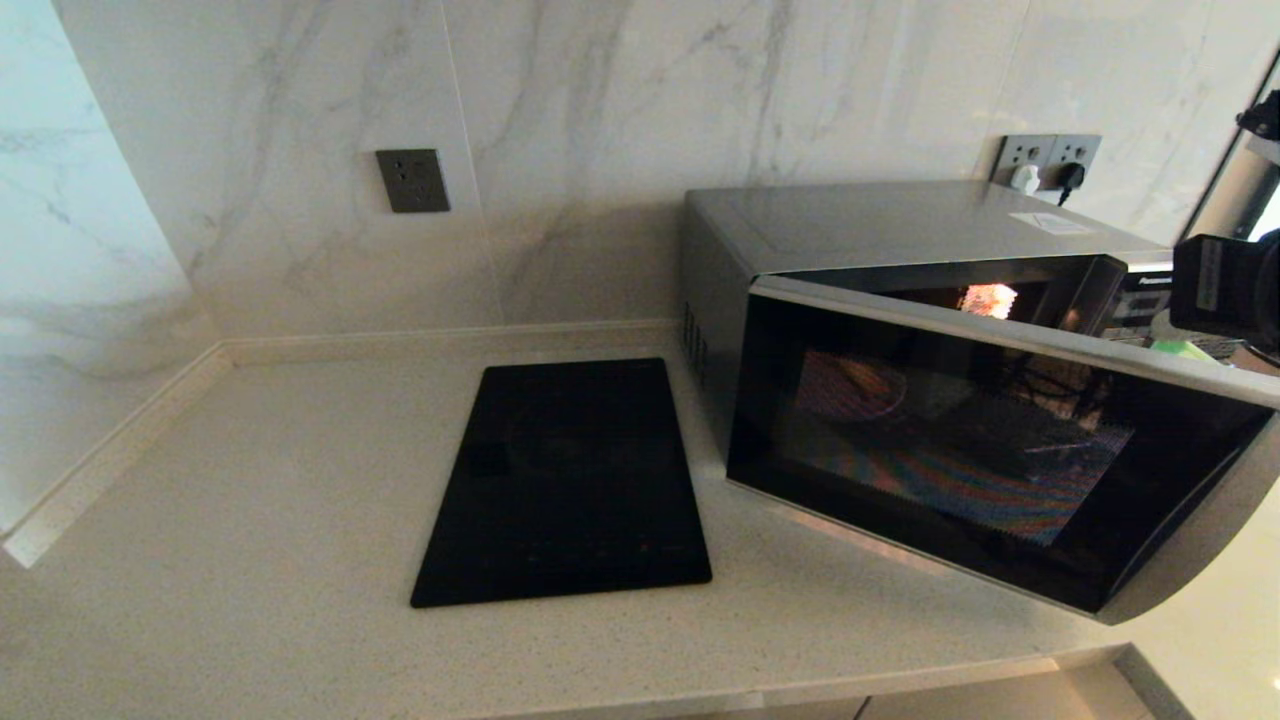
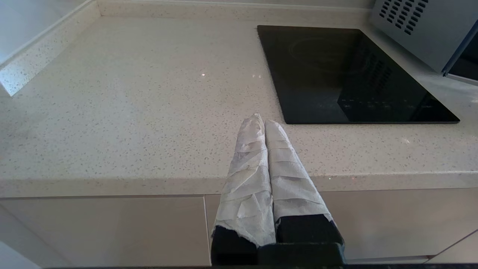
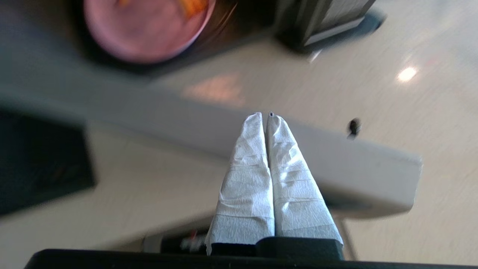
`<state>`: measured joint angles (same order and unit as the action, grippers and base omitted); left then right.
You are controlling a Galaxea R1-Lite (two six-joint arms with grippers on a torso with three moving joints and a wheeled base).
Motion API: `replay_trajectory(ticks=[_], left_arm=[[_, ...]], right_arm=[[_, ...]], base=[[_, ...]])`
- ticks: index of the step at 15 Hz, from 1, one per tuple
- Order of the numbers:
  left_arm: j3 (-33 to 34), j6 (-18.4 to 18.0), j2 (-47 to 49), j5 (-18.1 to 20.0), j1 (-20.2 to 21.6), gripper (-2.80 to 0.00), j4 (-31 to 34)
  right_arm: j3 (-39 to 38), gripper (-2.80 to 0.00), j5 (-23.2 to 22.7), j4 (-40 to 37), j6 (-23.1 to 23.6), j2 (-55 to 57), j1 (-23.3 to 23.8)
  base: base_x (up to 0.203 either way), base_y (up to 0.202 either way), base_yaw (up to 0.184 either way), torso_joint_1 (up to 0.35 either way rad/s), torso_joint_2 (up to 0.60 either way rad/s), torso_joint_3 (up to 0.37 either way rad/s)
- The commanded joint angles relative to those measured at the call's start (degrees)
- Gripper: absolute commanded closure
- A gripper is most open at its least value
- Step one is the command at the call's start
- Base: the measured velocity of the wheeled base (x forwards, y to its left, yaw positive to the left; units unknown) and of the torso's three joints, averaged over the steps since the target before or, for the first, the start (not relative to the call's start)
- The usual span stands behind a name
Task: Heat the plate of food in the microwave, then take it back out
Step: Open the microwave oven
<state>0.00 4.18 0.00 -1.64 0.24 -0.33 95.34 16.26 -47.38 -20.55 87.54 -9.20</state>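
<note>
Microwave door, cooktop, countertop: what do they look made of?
Microwave door: dark glossy glass, likely, in a brushed silver frame that looks like metal or metal-look plastic; it shows rainbow reflections. Cooktop: flat black glass, probably, mirroring the microwave's vents in the left wrist view. Countertop: speckled beige stone or composite, semi-polished; fine flecks and soft glints suggest this.
</note>
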Motion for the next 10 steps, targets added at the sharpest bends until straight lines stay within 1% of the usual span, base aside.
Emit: replay_trajectory(ticks=[1,4,7,8,10], left_arm=[[0.0,0.04,0.09,-0.03,0.02,0.0,-0.02],[0.0,0.04,0.09,-0.03,0.02,0.0,-0.02],[0.0,0.04,0.06,-0.03,0.02,0.0,-0.02],[0.0,0.04,0.09,-0.03,0.02,0.0,-0.02],[0.0,0.04,0.09,-0.03,0.02,0.0,-0.02]], right_arm=[[-0.26,0.0,-0.41,-3.08,-1.18,-4.26,-2.08],[-0.99,0.0,-0.06,-3.33,-1.42,-4.52,-1.66],[-2.22,0.0,0.84,-3.08,-1.33,-2.86,0.26],[-2.81,0.0,2.42,-2.85,-1.33,-2.22,0.38],[-5.43,0.0,5.79,1.19,-1.27,-0.82,0.73]], base=[[0.0,0.0,0.0,0.0,0.0,0.0],[0.0,0.0,0.0,0.0,0.0,0.0],[0.0,0.0,0.0,0.0,0.0,0.0],[0.0,0.0,0.0,0.0,0.0,0.0],[0.0,0.0,0.0,0.0,0.0,0.0]])
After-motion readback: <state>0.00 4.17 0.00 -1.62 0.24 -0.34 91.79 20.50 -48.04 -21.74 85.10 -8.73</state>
